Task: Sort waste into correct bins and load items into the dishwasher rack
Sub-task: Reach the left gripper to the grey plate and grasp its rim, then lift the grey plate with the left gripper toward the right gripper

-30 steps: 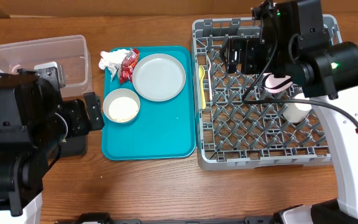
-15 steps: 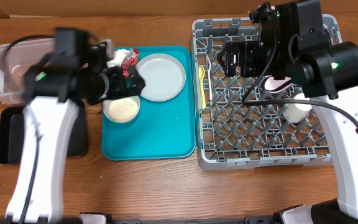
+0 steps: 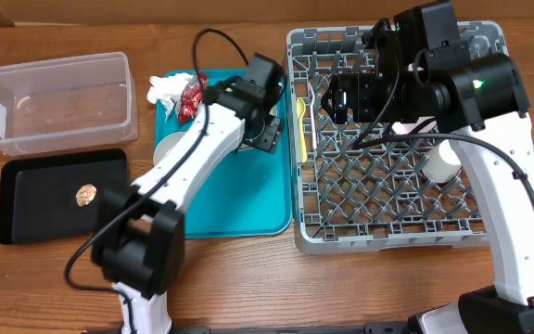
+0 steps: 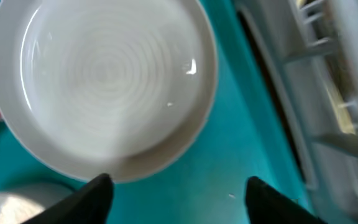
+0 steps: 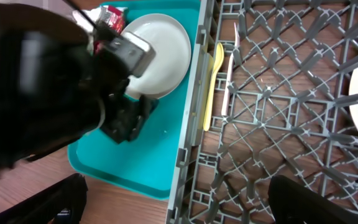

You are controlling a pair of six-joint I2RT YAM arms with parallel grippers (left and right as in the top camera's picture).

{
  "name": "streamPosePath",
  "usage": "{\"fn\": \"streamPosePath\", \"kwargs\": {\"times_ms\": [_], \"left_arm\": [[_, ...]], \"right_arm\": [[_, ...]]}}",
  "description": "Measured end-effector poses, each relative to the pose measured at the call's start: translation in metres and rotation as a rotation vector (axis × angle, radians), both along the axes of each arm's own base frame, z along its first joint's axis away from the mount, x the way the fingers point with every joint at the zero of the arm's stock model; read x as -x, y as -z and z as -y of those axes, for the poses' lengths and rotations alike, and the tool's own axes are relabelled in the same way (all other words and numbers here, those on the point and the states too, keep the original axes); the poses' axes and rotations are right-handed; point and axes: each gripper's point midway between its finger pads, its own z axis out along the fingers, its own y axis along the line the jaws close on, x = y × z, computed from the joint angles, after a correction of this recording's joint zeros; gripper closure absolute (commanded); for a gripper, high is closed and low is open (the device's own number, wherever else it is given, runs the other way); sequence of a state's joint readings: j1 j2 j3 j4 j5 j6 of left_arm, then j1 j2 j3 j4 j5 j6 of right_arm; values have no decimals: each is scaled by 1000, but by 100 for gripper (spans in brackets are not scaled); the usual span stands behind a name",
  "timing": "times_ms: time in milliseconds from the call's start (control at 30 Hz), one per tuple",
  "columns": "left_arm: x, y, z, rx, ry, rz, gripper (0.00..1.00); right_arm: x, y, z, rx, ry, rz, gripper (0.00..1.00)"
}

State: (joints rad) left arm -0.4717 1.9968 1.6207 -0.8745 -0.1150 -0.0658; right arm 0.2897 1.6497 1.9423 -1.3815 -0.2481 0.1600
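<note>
- The left pincer (image 4: 179, 191) was spread, nothing between its fingers (image 4: 98, 190). It hung just above the near rim of the grey-blue plate (image 4: 104, 81).
- The plate lay flat and empty on the teal tray (image 4: 229, 168), toward the tray's rack-side corner. Whether the fingertips had touched the rim could not be told.
- Step judged in hand: taking up this plate for the rack (image 3: 387, 195).
- A flat plate offers only its rim. It was judged best to bring one finger inside the lip and one under the outer edge, then close fully before lifting.
- The bowl (image 4: 17, 202) of rice-like grains stood just beside the plate, close to one finger. A sideways drag was judged likely to nudge it and scatter grains, so a straight lift was advised.
- The red wrapper (image 3: 188, 96) and the crumpled napkin (image 3: 163, 88) lay at the tray's far corner, unsorted.
- The right pincer (image 5: 179, 196) was spread wide and empty, over the rack's tray-side part.
- The yellow spoon (image 5: 213, 81) and the white fork (image 5: 229, 81) lay in the rack's nearest lane, with the cup (image 3: 438, 165) farther in.
- The right arm stood over the path from tray to rack. It was judged that it should clear before the plate crosses.
- The plate was judged to sit best on edge between pegs, well apart from the cutlery.
- On the counter, the clear tub (image 3: 54, 97) and the black tray (image 3: 54, 190), the latter holding a brown morsel (image 3: 85, 195), were well apart from this work.
</note>
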Motion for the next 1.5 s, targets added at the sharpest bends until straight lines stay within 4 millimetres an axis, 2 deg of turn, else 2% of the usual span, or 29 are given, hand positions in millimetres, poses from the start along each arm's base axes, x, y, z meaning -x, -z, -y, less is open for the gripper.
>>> {"fn": "streamPosePath", "kwargs": {"times_ms": [33,67,100,200,300,333,467,533,700,867,1033,1167,1267,1400,1500], "left_arm": [[0,2,-1,-8,2,-2,41],[-3,16,-6,-59,40,-15,40],[-4,22,-8,-82,61,-20,36],[-11,32,-6,-104,106,-9,38],[-9,43,-6,-128,164,-36,45],[-7,50,-7,-141,190,-51,52],[-8,67,-11,-148,221,-84,63],[-13,69,-21,-130,204,-93,70],[-22,69,-42,-62,161,-109,96],[-23,69,-48,-24,145,-124,96],[-13,70,-49,-22,149,-164,96],[-7,67,-47,-8,153,-192,96],[-8,56,-44,9,157,-188,96],[-14,25,-31,41,181,-131,96],[-5,2,-21,54,205,-135,96]], "right_arm": [[0,0,0,0,0,-1,3],[2,1,1,3,0,-12,3],[3,2,1,4,-1,-13,3],[4,2,1,4,0,-18,4],[4,2,1,4,-1,-20,4],[6,3,1,5,-2,-29,4],[8,5,2,8,-2,-39,5],[9,5,2,9,-2,-45,5],[10,5,2,8,-3,-48,6],[10,6,2,8,-3,-49,6],[10,6,2,8,-3,-49,7],[10,6,2,8,-3,-49,7],[10,6,2,8,-3,-49,7],[10,6,2,8,-3,-50,7],[9,5,1,6,-3,-43,7]]}}
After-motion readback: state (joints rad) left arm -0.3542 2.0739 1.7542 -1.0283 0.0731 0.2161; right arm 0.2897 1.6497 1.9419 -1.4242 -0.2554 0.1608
